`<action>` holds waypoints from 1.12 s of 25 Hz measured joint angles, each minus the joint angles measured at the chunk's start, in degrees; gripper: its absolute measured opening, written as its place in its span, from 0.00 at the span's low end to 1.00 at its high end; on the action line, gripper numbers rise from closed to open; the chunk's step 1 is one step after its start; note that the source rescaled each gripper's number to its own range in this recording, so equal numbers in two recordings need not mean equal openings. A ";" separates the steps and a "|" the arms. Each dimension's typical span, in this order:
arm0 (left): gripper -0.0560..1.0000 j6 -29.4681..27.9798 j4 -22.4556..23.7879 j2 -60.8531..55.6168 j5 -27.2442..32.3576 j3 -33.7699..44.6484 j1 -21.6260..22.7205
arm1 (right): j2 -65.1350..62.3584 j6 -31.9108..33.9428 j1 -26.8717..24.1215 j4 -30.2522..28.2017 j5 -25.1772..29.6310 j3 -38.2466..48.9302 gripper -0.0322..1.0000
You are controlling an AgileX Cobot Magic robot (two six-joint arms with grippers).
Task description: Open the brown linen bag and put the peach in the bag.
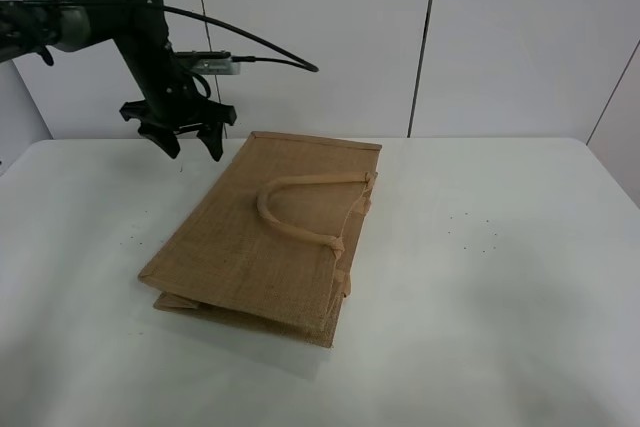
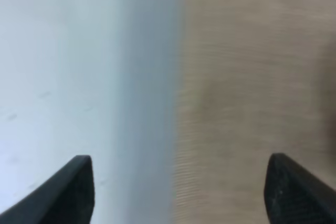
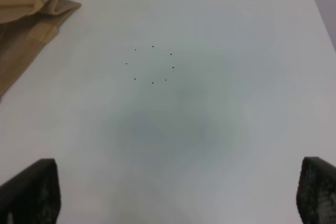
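Observation:
The brown linen bag (image 1: pixel 270 237) lies flat and closed on the white table (image 1: pixel 500 287), one loop handle (image 1: pixel 300 205) resting on top. My left gripper (image 1: pixel 193 153) hangs open and empty in the air over the table by the bag's far left corner. The left wrist view shows its open gripper (image 2: pixel 181 187) straddling the bag's edge, with bag cloth (image 2: pixel 252 93) on one side and table (image 2: pixel 63 77) on the other. My right gripper (image 3: pixel 176 192) is open and empty over bare table; it is outside the exterior view. The bag's corner (image 3: pixel 26 9) shows there. The peach is out of view.
A ring of small dark dots (image 1: pixel 475 232) marks the table right of the bag; it also shows in the right wrist view (image 3: pixel 152 64). White wall panels (image 1: pixel 420 37) stand behind the table's far edge. The left arm's cable (image 1: pixel 260 52) loops above the bag's far end.

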 joint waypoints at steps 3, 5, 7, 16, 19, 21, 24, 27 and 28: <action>0.99 -0.05 0.00 0.00 1.31 0.00 4.56 | 0.00 0.00 0.00 0.00 0.00 0.00 1.00; 0.99 -0.05 0.50 0.00 1.92 0.00 7.55 | 0.00 0.00 0.00 0.00 0.00 0.00 1.00; 0.99 -0.12 0.86 0.00 2.11 0.00 9.51 | 0.00 0.00 0.00 0.00 0.00 0.00 1.00; 0.99 -0.20 0.42 -8.86 2.17 4.78 8.73 | 0.00 0.00 0.00 0.00 0.00 0.00 1.00; 0.99 -0.20 0.00 -15.01 2.17 11.40 8.38 | 0.00 0.00 0.00 0.00 0.00 0.00 1.00; 0.99 -0.20 0.00 -20.52 2.17 16.98 8.38 | 0.00 0.00 0.00 0.00 0.00 0.00 1.00; 0.99 -0.20 0.00 -30.28 2.17 27.54 8.38 | 0.00 0.00 0.00 0.00 0.00 0.00 1.00; 0.99 -0.20 0.00 -41.87 2.17 38.16 8.38 | 0.00 0.00 0.00 0.00 0.00 0.00 1.00; 0.99 -0.20 0.00 -46.26 2.17 41.24 8.38 | 0.00 0.00 0.00 0.00 0.00 0.00 1.00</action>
